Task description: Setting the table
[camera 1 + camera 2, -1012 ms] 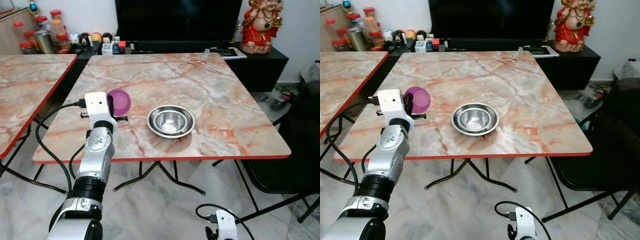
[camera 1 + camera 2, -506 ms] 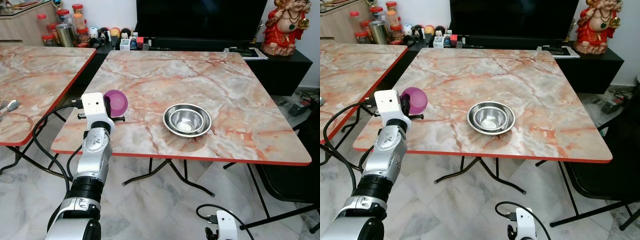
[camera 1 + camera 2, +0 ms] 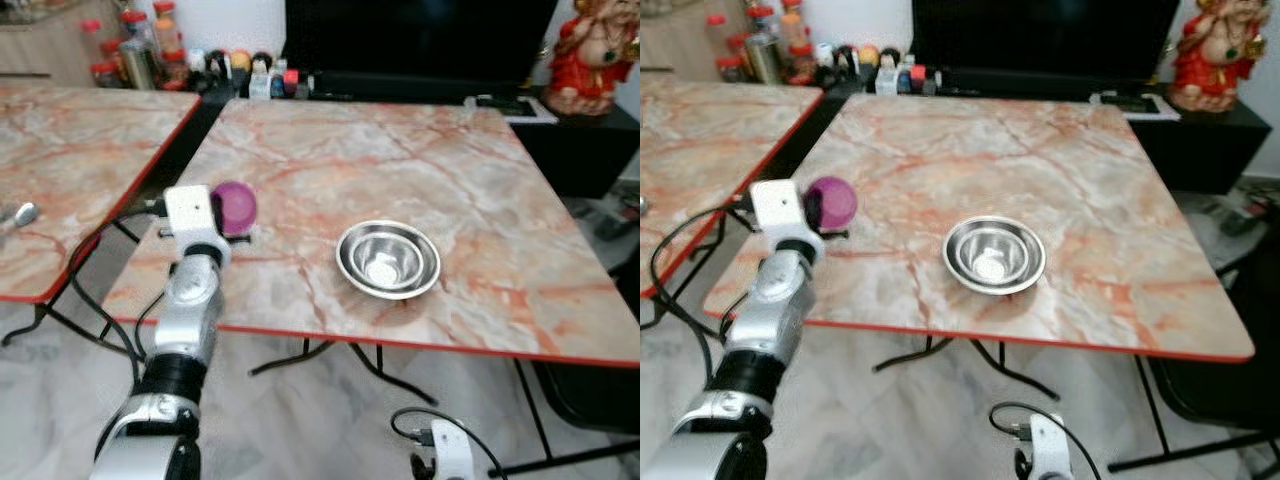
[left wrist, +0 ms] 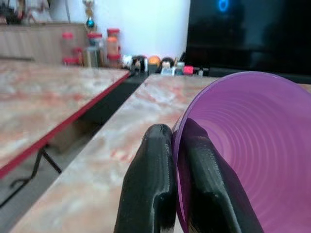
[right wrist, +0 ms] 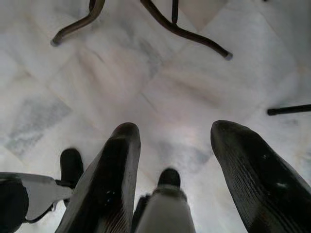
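Your left end effector (image 4: 167, 194) still pinches purple bowl (image 3: 233, 208) rim above surface (image 3: 420, 140); camera shifted, bowl unplaced; right end effector (image 5: 175, 170) wide, idle.

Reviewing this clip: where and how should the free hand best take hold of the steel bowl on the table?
Probably by the rim of the steel bowl, coming from above at its near edge. It sits upright and open on the table, its low sloping walls giving poor side purchase. The right hand hangs open and free; the left hand pinches the purple bowl.

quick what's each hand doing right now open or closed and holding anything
Left hand: closed on the purple bowl's rim, over the table.
Right hand: open, holding nothing, hanging above the floor.
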